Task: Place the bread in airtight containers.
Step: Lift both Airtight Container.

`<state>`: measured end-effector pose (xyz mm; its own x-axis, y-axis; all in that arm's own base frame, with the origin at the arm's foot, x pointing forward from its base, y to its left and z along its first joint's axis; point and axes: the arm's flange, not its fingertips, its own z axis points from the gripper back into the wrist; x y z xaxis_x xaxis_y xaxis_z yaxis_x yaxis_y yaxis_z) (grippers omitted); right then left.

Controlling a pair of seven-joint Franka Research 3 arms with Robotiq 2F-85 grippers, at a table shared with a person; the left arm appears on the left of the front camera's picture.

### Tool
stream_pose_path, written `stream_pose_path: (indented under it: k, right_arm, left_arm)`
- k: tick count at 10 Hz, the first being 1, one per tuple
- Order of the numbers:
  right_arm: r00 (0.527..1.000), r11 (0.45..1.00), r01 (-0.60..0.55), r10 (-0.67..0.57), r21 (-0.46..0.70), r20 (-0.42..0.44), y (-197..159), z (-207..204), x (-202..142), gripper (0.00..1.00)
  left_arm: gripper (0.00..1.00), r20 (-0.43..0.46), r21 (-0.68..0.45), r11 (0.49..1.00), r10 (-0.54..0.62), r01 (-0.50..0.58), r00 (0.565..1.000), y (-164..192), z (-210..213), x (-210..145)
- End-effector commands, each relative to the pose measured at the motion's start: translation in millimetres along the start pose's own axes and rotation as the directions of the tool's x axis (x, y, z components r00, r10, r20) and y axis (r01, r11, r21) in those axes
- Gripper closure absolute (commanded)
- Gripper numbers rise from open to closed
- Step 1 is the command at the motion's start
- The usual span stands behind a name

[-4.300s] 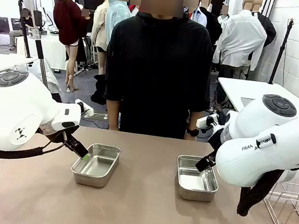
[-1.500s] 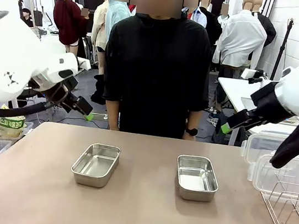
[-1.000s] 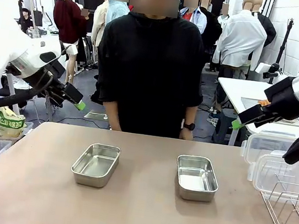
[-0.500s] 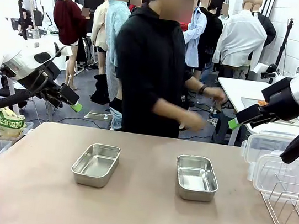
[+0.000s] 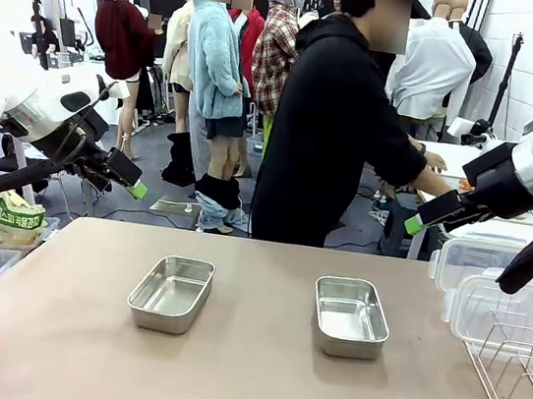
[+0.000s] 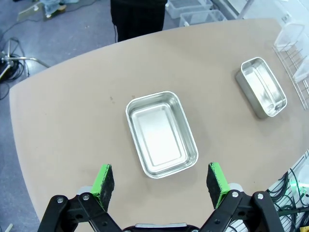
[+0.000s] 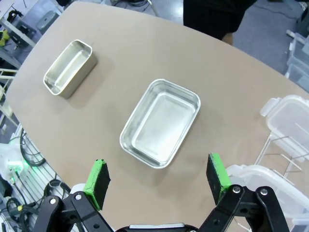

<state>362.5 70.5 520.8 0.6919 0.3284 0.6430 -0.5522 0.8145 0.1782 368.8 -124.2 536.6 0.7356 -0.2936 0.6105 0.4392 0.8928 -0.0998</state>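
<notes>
Steel pans, the task's airtight containers, sit side by side but well apart on the tan table (image 5: 240,384), the left pan (image 5: 171,292) and the right pan (image 5: 350,317) both lidless, their bare floors shining. High above the table at either edge, the left gripper (image 5: 139,188) and the right gripper (image 5: 412,223) hang with jaws spread wide and nothing between them. Each wrist camera looks down past green pads (image 6: 103,180) onto the pan on its own side. At the table's right end, clear plastic lids (image 5: 495,301) rest by a wire rack (image 5: 512,371). Across the table, a person (image 5: 330,139) in black leans toward a side table on the right.
</notes>
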Motion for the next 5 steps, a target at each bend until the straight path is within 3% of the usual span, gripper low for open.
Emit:
stream_pose_path:
  k: [1, 5]
  right_arm:
    - [1.000, 1.000, 0.000, 0.000, 0.000, 0.004, 0.3, 1.5, 0.3, 0.00]
    - [1.000, 1.000, 0.000, 0.000, 0.000, 0.004, 0.3, 1.5, 0.3, 0.00]
  left_arm:
    - [0.00, -0.001, 0.000, 1.000, 0.001, -0.001, 1.000, 0.4, -0.3, -0.1]
    - [0.00, -0.001, 0.000, 1.000, 0.001, -0.001, 1.000, 0.4, -0.3, -0.1]
